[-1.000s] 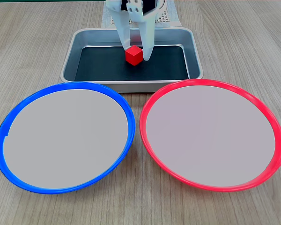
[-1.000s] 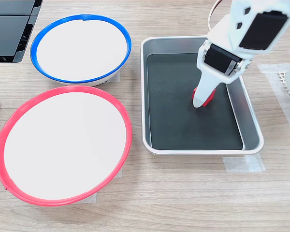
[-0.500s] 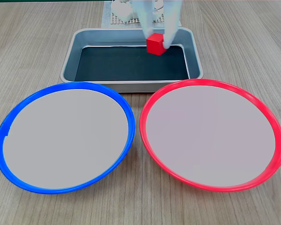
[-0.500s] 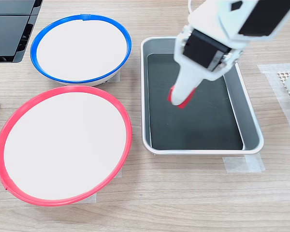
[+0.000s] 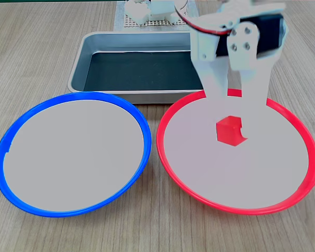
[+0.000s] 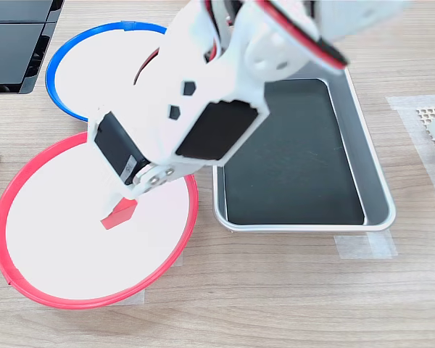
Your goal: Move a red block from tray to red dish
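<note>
Nearest in the first exterior view: two round shallow dishes on a wood-grain table (image 5: 52,31), each with a glossy coloured rim and matte pale grey-white centre. Blue dish (image 5: 5,173) at 9 o'clock holds nothing visible. Red dish (image 5: 170,168) at 3 o'clock; the block (image 5: 230,130), a small plain-faced red cube, sits over its centre, slightly toward 12 o'clock.

The claw (image 5: 232,126) points down from white plastic arm links. Its fingers bracket the block on both sides, narrowly set and gripping it. In the second exterior view the block (image 6: 119,214) hangs tilted at the fingertips; whether it touches the dish surface cannot be told.

Farther, at 12 o'clock: tray (image 5: 89,50), rectangular silver metal, rounded corners, raised walls, black bottom, nothing visible inside.
</note>
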